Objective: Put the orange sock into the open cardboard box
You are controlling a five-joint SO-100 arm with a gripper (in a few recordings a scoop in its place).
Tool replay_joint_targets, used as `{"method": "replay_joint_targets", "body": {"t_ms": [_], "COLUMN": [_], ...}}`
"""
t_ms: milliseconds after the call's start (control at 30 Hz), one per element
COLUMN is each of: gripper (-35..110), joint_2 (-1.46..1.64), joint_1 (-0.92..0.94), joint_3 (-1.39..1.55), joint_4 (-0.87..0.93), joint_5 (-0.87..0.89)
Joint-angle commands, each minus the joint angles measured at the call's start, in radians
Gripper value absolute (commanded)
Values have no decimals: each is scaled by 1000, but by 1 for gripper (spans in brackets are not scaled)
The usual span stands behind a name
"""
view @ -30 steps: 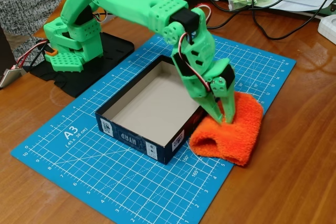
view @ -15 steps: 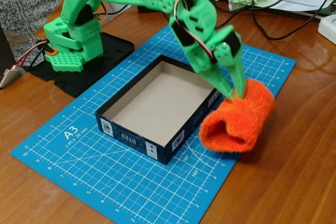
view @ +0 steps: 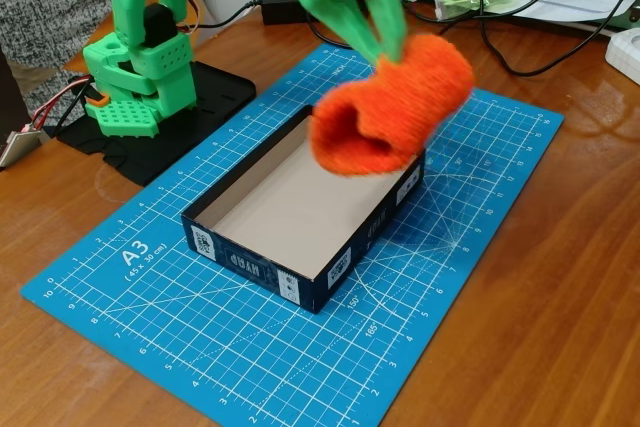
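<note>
The orange sock, a fuzzy folded bundle, hangs in the air over the far right part of the open cardboard box. My green gripper comes down from the top of the fixed view and is shut on the sock's upper edge. The box is navy outside with white labels, pale beige inside, and lies on the blue cutting mat. Nothing lies in the visible part of the box.
The arm's green base stands on a black plate at the back left. Cables, a power brick and papers lie along the back of the wooden table. A patterned fabric shows at the top left.
The gripper has lifted the sock off the mat beside the box's right side and carried it up and to the left, over the box.
</note>
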Motion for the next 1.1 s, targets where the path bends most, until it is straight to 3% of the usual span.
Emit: {"method": "replay_joint_targets", "body": {"t_ms": [0, 333, 600, 867, 1067], "gripper": [0, 0, 0, 22, 22], "joint_2": [215, 529, 523, 508, 520], "joint_1": [0, -2, 6, 20, 8], "joint_3": [190, 706, 761, 753, 753], "joint_4": [6, -170, -210, -229, -222], "joint_5": [-18, -52, -72, -78, -63]}}
